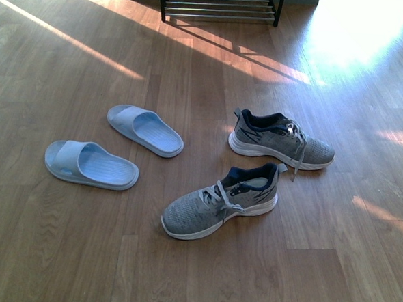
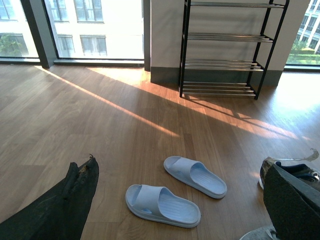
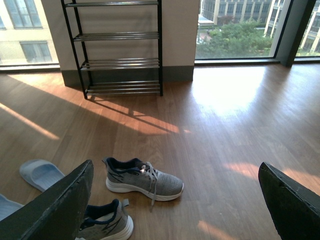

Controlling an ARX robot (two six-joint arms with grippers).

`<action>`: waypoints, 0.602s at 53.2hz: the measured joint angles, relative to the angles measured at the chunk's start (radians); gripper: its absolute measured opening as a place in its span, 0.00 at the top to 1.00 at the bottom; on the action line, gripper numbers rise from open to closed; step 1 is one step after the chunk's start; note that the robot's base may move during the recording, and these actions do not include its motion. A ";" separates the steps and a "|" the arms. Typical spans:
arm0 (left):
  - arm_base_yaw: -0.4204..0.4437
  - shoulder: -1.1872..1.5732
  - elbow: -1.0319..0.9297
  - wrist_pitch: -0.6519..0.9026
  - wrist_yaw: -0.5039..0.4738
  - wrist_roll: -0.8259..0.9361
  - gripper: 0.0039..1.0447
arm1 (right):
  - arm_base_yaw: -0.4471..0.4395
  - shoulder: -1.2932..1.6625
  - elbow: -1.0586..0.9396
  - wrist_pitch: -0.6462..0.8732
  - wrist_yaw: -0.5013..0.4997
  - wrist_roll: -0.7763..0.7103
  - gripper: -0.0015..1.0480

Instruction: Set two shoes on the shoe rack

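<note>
Left gripper [image 2: 179,165]: raised over the wooden floor [image 1: 45,251] and turned toward the far wall. Its two dark fingers [image 2: 65,200] are spread wide, released, and clasp nothing.
Pale blue slides: a pair lying soles down on the floor, left of centre and well apart from the rack.
Near slide [image 1: 91,165]: furthest left and closest to the robot, with its toe end pointing left.
Far slide [image 1: 146,130]: just beyond and to the right of its mate, lying close to it but apart, at a slant.
Shoe rack [image 1: 220,8]: upright against the far wall, with black side frames and shiny chrome bars. In the wrist views it stands between tall windows [image 3: 240,30], and its lowest tier sits just above the boards.
Near sneaker [image 1: 219,201]: grey knit on a white sole, right of the slides. Its toe points left toward the robot and its laces are loose.
Far sneaker [image 1: 281,141]: the matching shoe, beyond and slightly right. Its toe points right and its navy-lined heel left, and it lies near its mate without touching.
Right gripper [image 3: 175,165]: raised over the floor and facing the rack. Its dark fingers [image 3: 55,210] are parted wide and released, with both sneakers on the floor below them.
Sunlight: bright bands fall slantwise across the boards in front of the rack.
</note>
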State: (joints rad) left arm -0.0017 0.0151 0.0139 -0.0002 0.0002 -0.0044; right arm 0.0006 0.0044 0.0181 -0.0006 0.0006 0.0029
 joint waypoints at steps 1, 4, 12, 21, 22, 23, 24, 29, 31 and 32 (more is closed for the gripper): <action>0.000 0.000 0.000 0.000 0.000 0.000 0.09 | 0.000 0.000 0.000 0.000 0.000 0.000 0.09; 0.000 0.000 0.000 0.000 0.000 0.000 0.09 | 0.000 0.000 0.000 0.000 0.000 0.000 0.09; 0.000 0.000 0.000 0.000 0.000 0.000 0.09 | 0.000 0.000 0.000 0.000 0.000 0.000 0.09; 0.000 0.000 0.000 0.000 0.000 0.000 0.09 | 0.000 0.000 0.000 0.000 0.000 0.000 0.09; 0.000 0.000 0.000 0.000 0.000 0.000 0.09 | 0.000 0.000 0.000 0.000 0.000 0.000 0.09; 0.000 0.000 0.000 0.000 0.000 0.000 0.09 | 0.000 0.000 0.000 0.000 0.000 0.000 0.09; 0.000 0.000 0.000 0.000 0.000 0.000 0.09 | 0.000 0.000 0.000 0.000 0.000 0.000 0.09; 0.000 0.000 0.000 0.000 0.000 0.000 0.09 | 0.000 0.000 0.000 0.000 0.000 0.000 0.09; 0.000 0.000 0.000 0.000 0.000 0.000 0.09 | 0.000 0.000 0.000 0.000 0.000 0.000 0.09; 0.000 0.000 0.000 0.000 0.000 0.000 0.09 | 0.000 0.000 0.000 0.000 0.000 0.000 0.09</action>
State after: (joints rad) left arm -0.0017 0.0151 0.0139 -0.0002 0.0002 -0.0044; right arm 0.0006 0.0044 0.0181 -0.0006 0.0006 0.0029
